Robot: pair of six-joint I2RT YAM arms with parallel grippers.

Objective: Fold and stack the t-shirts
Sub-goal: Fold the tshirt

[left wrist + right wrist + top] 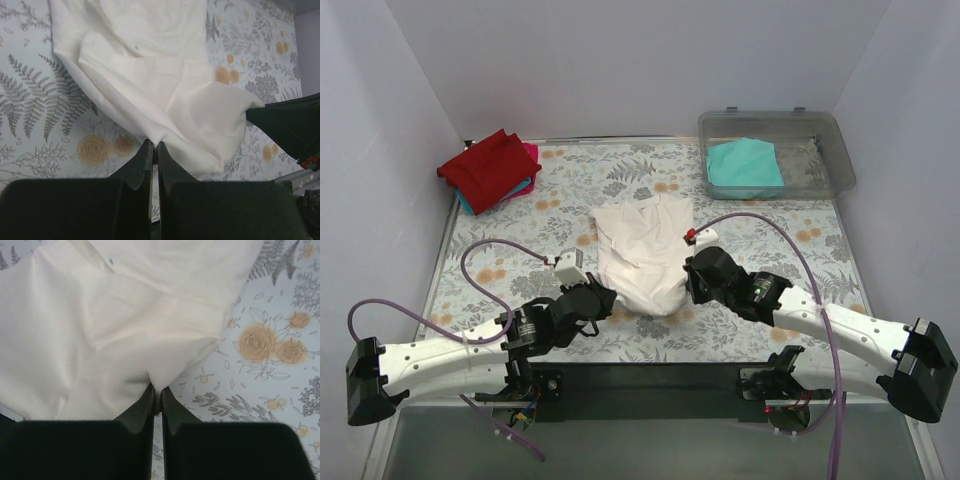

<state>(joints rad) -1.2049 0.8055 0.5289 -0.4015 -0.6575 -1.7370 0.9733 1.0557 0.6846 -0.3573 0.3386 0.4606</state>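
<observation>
A white t-shirt (642, 252) lies crumpled in the middle of the floral table, its print not showing. My left gripper (607, 299) is shut on the shirt's near left corner, seen pinched between the black fingers in the left wrist view (154, 146). My right gripper (688, 278) is shut on the near right corner, the cloth (100, 330) bunching at its fingertips (157, 388). A folded stack with a red t-shirt (488, 165) on top, pink and blue edges beneath, sits at the back left. A folded teal t-shirt (744, 166) lies in the bin.
A clear plastic bin (825, 130) stands at the back right corner. White walls close the table on three sides. The floral cloth (520, 255) covers the table, and purple cables loop over both arms.
</observation>
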